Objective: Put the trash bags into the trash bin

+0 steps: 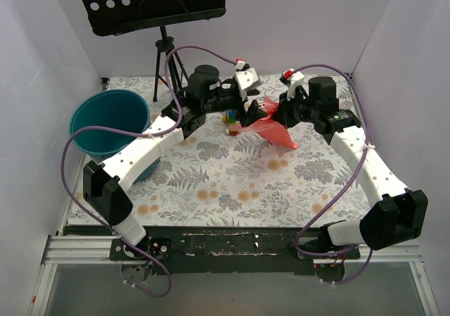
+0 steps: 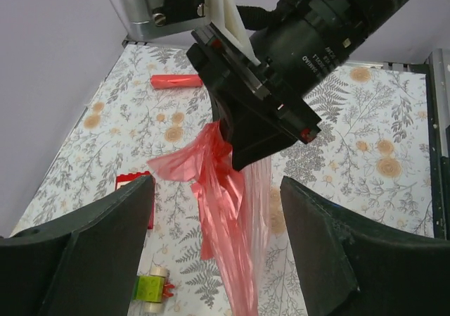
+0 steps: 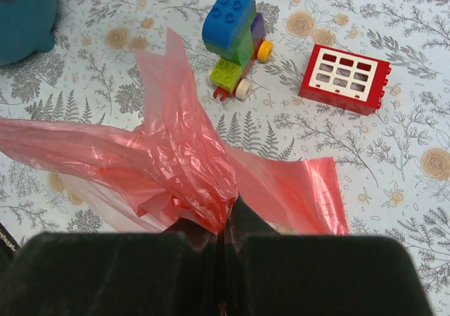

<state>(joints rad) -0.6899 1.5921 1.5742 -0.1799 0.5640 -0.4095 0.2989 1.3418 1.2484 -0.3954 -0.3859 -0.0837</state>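
Right pincer (image 3: pixel 226 235) is clenched on the trash bag (image 3: pixel 179 154), pinching a bunched end. The film fans out crinkled from the grip, clear of the desk (image 1: pixel 232 182) near its middle. From the left wrist view the bag's long axis runs down from that grip, its loose tail lowest.

Left pincer (image 2: pixel 214 196) is released. Its fingers (image 2: pixel 112 217) stand wide on either side of the hanging film, not touching it.

The trash bin (image 1: pixel 74 122) sits at the far-left of the desk, well apart from the bag and next to the left arm's forearm. So the bag has to travel left. The left arm is nearer the bin and the right arm would need a long cross-reach. Nothing is in the bin yet as far as can be seen. A toy block car (image 3: pixel 235 38) lies under the path, probably low enough to clear.
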